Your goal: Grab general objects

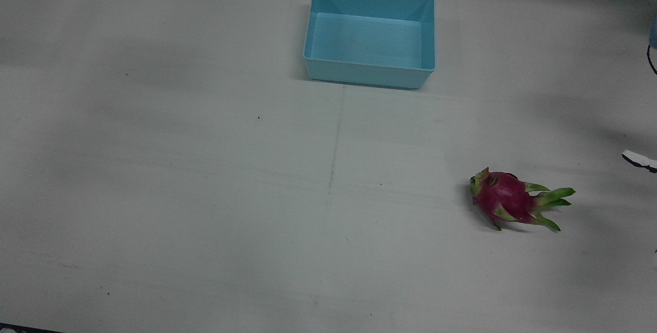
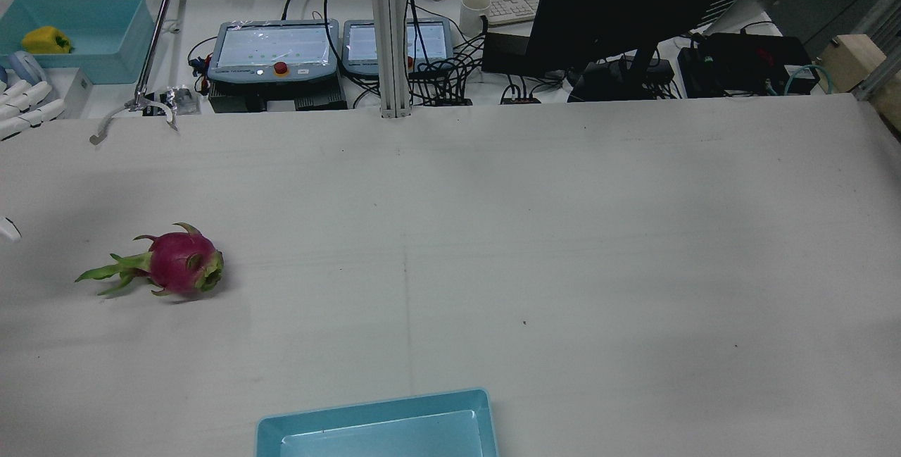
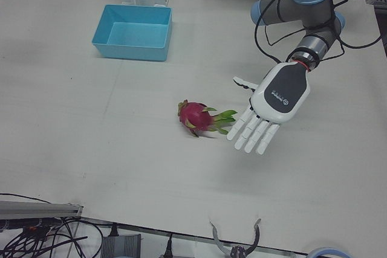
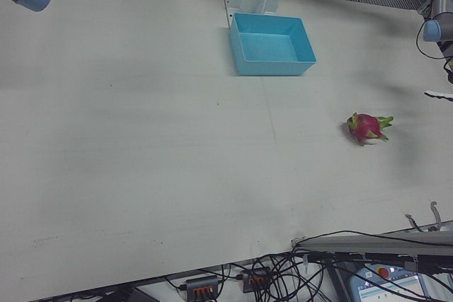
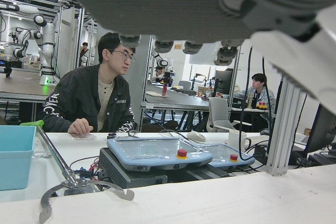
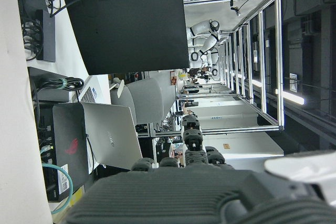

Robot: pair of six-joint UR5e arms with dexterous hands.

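Observation:
A pink dragon fruit (image 1: 513,202) with green scales lies on its side on the white table, also in the rear view (image 2: 176,263), left-front view (image 3: 199,117) and right-front view (image 4: 367,126). My left hand (image 3: 272,104) is open, fingers spread and pointing out nearly level, and hovers just beside the fruit's leafy end without touching it. Its fingers show at the rear view's left edge (image 2: 21,101). My right hand (image 6: 210,198) shows only in its own view, held high with fingers extended and nothing in it.
An empty light-blue bin (image 1: 369,74) stands at the table's robot side, between the arms' pedestals, also in the left-front view (image 3: 132,49). Beyond the far edge are two teach pendants (image 2: 274,48), a grabber tool (image 2: 134,101), a monitor (image 2: 619,6) and cables.

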